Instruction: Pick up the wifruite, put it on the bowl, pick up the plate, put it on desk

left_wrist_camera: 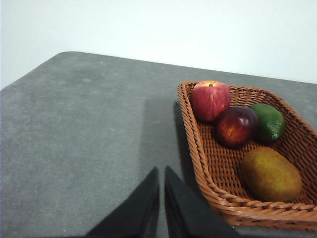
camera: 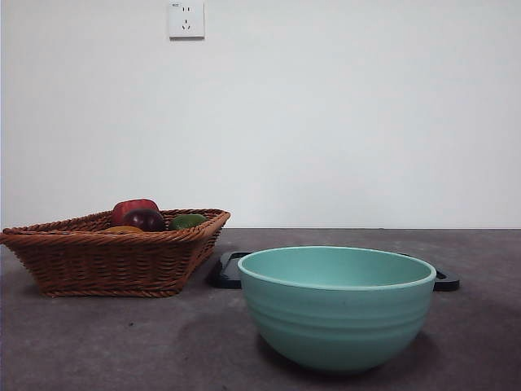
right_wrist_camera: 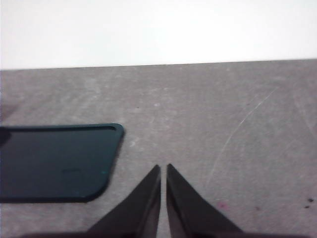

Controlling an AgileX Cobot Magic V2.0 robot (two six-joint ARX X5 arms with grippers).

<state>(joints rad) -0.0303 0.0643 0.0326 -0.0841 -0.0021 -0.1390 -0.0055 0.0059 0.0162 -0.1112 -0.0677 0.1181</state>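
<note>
The wifruite point(left_wrist_camera: 271, 174), an oval orange-brown fruit, lies in the brown wicker basket point(left_wrist_camera: 213, 183), and only its top point(camera: 122, 230) peeks over the rim in the front view. The teal bowl point(camera: 337, 305) stands empty near the front of the desk point(camera: 98, 342). A flat dark plate point(camera: 228, 270) lies on the desk right behind the bowl, and the right wrist view shows its rounded corner point(right_wrist_camera: 57, 161). My left gripper point(left_wrist_camera: 162, 171) hovers shut above the desk beside the basket. My right gripper point(right_wrist_camera: 163, 167) is shut over bare desk beside the plate.
In the basket point(camera: 106, 257) with the wifruite are a red apple point(left_wrist_camera: 210, 100), a dark red-purple fruit point(left_wrist_camera: 235, 126) and a green fruit point(left_wrist_camera: 268, 122). A white wall with a socket point(camera: 186, 19) rises behind the desk. Neither arm shows in the front view.
</note>
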